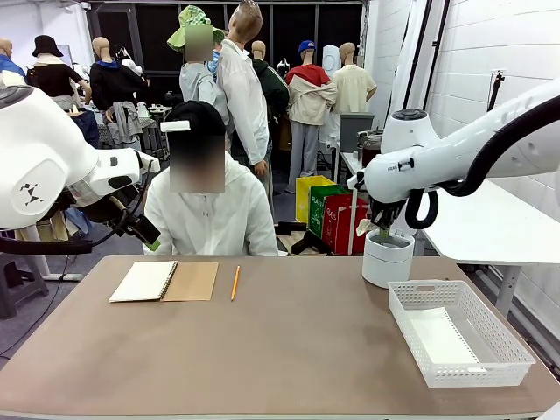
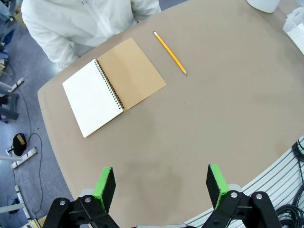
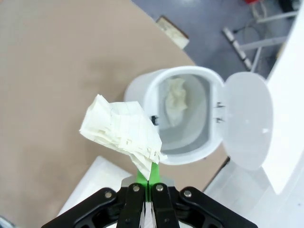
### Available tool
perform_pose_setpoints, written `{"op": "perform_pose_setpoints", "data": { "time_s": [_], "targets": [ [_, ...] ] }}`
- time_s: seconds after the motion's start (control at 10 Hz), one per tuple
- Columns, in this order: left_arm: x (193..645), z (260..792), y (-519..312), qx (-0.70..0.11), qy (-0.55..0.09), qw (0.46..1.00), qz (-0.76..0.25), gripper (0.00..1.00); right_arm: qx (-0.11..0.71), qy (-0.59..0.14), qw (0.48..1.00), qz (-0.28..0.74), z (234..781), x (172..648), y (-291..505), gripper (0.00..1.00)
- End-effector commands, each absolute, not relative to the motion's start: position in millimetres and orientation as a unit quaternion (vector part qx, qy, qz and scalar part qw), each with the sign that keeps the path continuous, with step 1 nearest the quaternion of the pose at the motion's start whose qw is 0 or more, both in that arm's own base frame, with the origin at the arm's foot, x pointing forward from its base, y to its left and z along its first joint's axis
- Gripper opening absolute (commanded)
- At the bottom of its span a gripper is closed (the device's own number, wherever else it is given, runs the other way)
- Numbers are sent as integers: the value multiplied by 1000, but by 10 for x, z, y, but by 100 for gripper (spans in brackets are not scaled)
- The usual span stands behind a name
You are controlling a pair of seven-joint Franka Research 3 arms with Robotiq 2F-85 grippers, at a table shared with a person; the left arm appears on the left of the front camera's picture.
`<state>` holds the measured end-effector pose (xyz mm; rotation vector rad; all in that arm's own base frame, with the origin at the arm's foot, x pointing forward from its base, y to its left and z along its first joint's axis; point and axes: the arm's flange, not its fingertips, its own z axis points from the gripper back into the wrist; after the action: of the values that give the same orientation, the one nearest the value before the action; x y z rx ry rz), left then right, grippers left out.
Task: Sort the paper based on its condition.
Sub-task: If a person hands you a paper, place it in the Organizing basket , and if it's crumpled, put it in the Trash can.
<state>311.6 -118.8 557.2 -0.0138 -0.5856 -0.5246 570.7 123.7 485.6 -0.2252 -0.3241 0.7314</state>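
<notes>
The right gripper (image 3: 148, 176) pinches a crumpled paper (image 3: 122, 130) above the open white bin (image 3: 183, 116), so this piece looks about to be dropped; one crumpled wad (image 3: 175, 99) already lies inside; a flat sheet (image 1: 442, 337) seems to rest in the white basket (image 1: 458, 330), though that is hard to confirm; the left gripper (image 2: 161, 184) hangs spread and empty over the table (image 2: 228, 109) near the notebook (image 2: 113, 85) and pencil (image 2: 169, 52); no loose sheets wait there, so sorting looks nearly finished.

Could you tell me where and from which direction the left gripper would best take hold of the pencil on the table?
Probably at mid-shaft, coming straight down from above. The pencil lies flat on the bare table, apart from the open notebook. Turn the open left gripper so its fingers close across the thin shaft, not along it.
</notes>
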Motion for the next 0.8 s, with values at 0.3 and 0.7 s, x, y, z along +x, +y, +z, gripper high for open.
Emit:
{"op": "perform_pose_setpoints", "data": {
  "time_s": [0.3, 0.7],
  "targets": [
    [3120, 5572, -1180, -11, -287, 923, -254, 100, -174, -144, 918, 326, 4758, 6208, 1063, 0],
    [3120, 5572, -1180, -11, -287, 923, -254, 100, -178, -115, 928, 307, 4551, 6272, 968, 0]
  ]
}}
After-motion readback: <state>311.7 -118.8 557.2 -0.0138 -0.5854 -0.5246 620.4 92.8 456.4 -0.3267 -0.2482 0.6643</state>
